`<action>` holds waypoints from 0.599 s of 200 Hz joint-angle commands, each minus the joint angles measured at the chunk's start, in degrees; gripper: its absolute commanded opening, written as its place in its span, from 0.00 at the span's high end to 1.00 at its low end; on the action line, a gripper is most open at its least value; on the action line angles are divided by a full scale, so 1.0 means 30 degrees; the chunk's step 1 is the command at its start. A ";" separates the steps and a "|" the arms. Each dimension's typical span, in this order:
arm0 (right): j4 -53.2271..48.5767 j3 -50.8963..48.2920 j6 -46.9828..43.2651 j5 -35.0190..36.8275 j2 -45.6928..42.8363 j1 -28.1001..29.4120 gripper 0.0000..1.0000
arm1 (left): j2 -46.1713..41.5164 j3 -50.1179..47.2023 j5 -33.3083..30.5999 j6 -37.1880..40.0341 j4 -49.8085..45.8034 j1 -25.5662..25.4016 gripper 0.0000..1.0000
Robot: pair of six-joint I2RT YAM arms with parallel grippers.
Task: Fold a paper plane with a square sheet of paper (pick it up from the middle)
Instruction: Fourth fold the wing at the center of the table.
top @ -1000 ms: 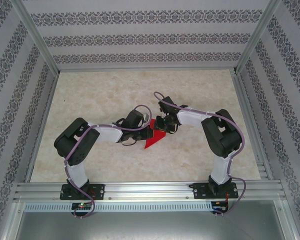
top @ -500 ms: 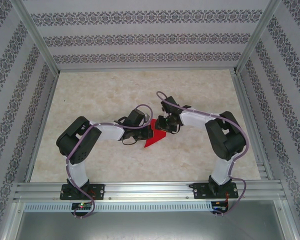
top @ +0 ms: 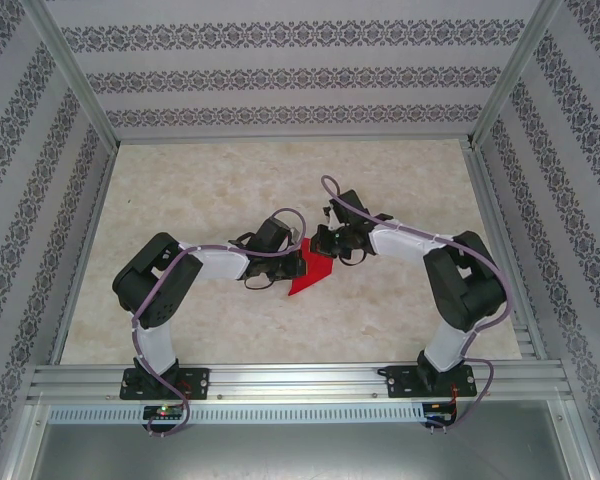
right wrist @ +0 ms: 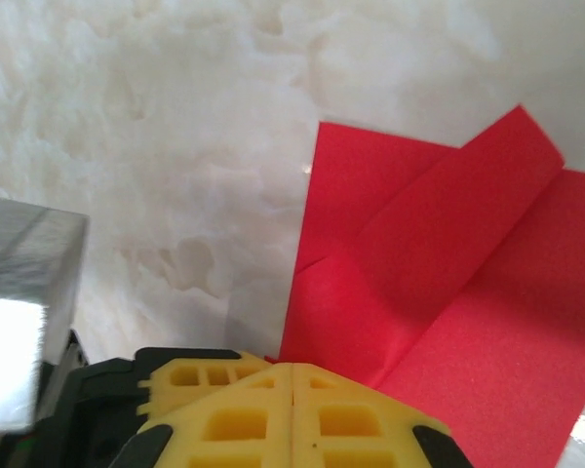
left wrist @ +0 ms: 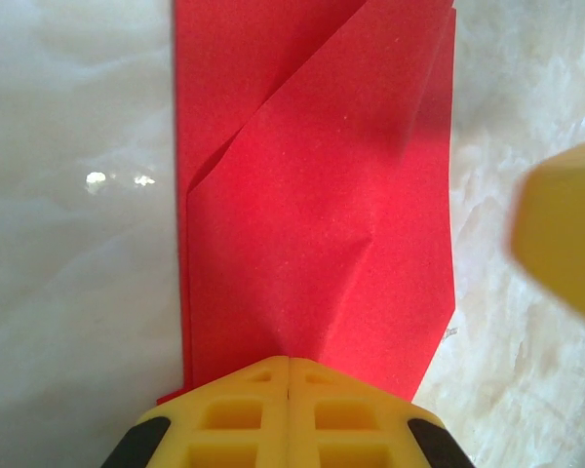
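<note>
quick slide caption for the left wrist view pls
Closed left end effector at the near edge of the partly folded red paper on the marbled table.

A pale marbled tabletop (top: 230, 180), cream with faint beige veining, forms the floor of a boxed enclosure. The back wall (top: 290, 75), left wall (top: 25, 200) and right wall (top: 575, 180) are covered in white paper crossed by bands of dark ornamental pattern. Slanting aluminium posts (top: 70, 75) frame the corners, and a slotted aluminium rail (top: 300, 380) runs along the near edge, with a perforated strip (top: 300, 412) and a grey metal panel (top: 300, 450) below it. The light is soft and even, leaving small bright glints (left wrist: 117, 179) on the glossy surface.
</note>
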 commanded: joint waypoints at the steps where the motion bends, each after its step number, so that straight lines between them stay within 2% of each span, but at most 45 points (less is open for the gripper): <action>1: 0.0824 -0.0078 0.0063 -0.0762 0.0691 0.0144 1.00 | 0.0590 0.0097 -0.0496 0.0269 -0.1607 -0.0219 1.00; 78: 0.0797 -0.0380 -0.0132 -0.1055 0.2146 0.0296 1.00 | 0.0596 0.0039 -0.0492 0.0175 -0.1607 -0.0214 1.00; 120: -0.0060 -0.0503 -0.1118 0.0777 0.2483 -0.0657 1.00 | 0.0716 0.0097 -0.0531 0.0473 -0.2496 -0.0213 1.00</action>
